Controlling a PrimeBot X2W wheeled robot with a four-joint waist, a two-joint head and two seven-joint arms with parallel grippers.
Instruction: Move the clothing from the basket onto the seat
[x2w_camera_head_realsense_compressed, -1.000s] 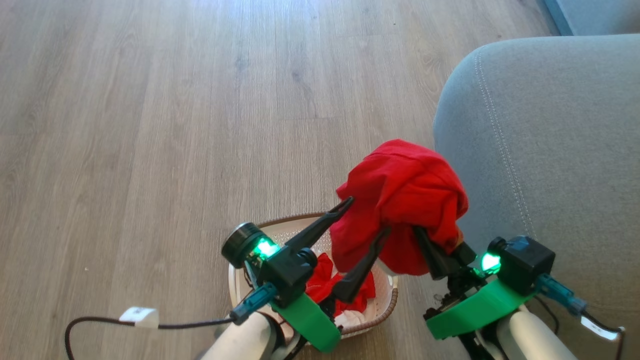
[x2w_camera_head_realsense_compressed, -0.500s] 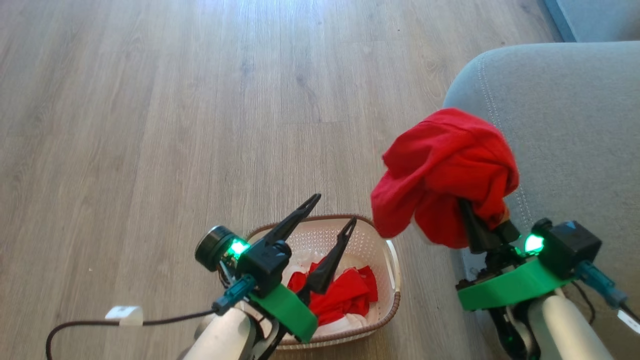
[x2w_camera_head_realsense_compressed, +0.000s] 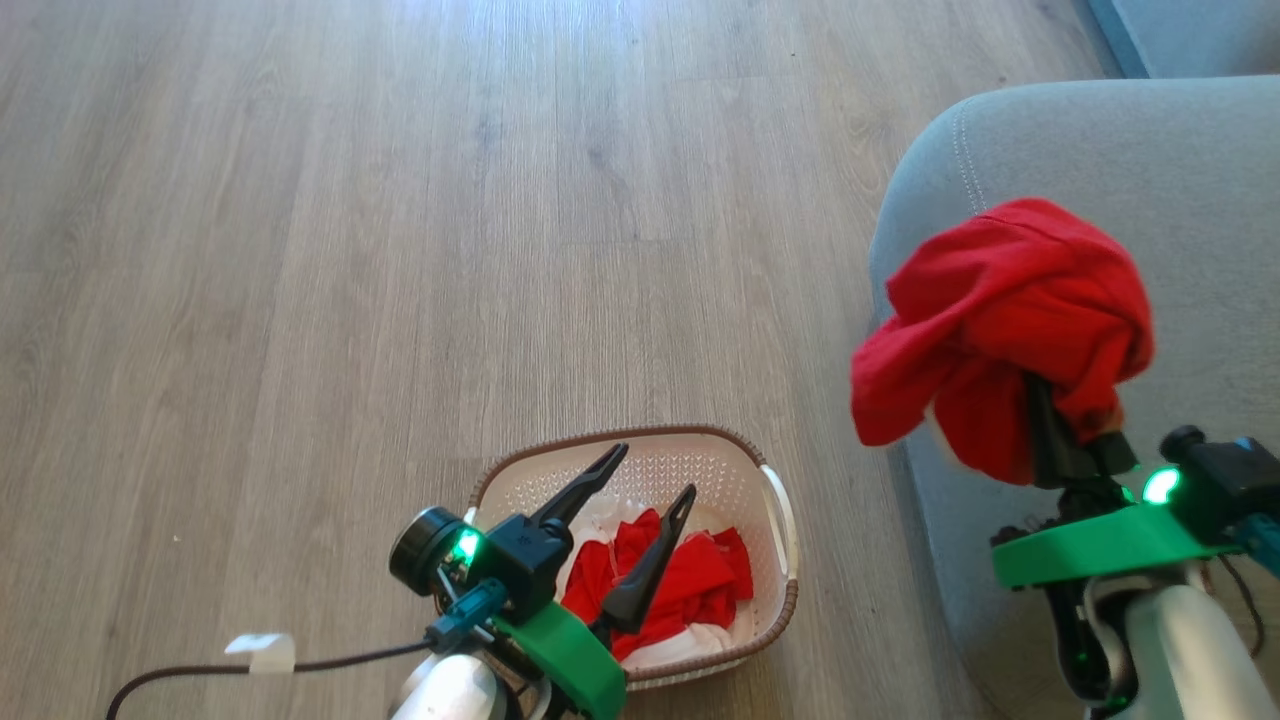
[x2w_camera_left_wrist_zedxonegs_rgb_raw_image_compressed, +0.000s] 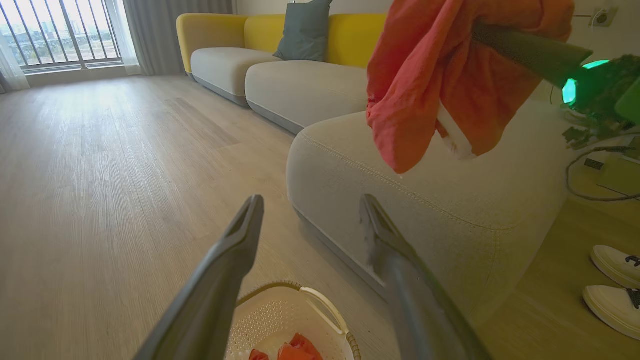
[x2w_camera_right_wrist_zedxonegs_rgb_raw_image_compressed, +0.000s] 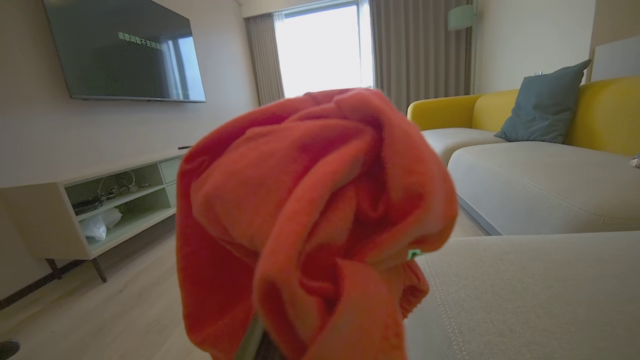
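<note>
Right of frame, the right gripper (x2w_camera_head_realsense_compressed: 1036, 392) pinches a red garment (x2w_camera_head_realsense_compressed: 1010, 300) above the seat (x2w_camera_head_realsense_compressed: 1080, 150); lower centre, the left gripper (x2w_camera_head_realsense_compressed: 656, 468) gapes empty over the basket (x2w_camera_head_realsense_compressed: 781, 520)

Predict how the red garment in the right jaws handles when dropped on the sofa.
Likely floppy: the garment folds and droops around the right jaws. Probably light: one pinch carries it. On the sofa it should slump, not roll.

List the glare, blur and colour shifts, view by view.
Head view: glare whitens the floor at the top. Left wrist view: wide-angle stretch, left tool soft near the lens, garment reads orange. Right wrist view: window blown out, garment close and soft.
</note>
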